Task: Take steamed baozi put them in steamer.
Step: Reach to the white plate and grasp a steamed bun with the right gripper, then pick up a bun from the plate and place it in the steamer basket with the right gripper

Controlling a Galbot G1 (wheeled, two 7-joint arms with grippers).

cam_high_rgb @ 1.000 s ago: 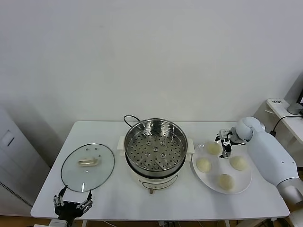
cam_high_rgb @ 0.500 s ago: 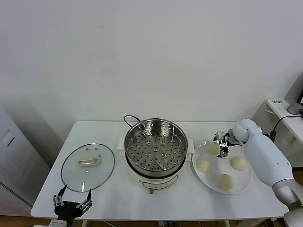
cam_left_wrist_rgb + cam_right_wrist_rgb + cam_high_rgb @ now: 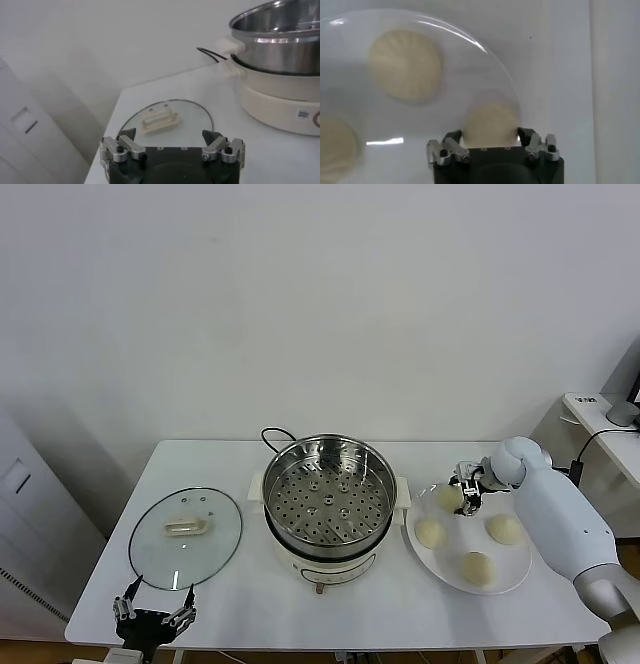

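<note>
On the plate (image 3: 512, 576) beside the steamer (image 3: 328, 494) — right gripper (image 3: 466, 492) apparently pinching a baozi (image 3: 490, 125); glass lid (image 3: 186, 536) far left.

Steamer (image 3: 328, 502) mid-table, lid (image 3: 186, 537) to its left, four baozi (image 3: 430, 532) on plate (image 3: 510, 573) to its right.

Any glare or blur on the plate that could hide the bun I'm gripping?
Right wrist view: a bright glare streak on the plate rim and a highlight on its floor; the gripped baozi between the right gripper fingers is soft-focused but visible. Head view: even light, small glare streaks on the plate's upper-left rim.
</note>
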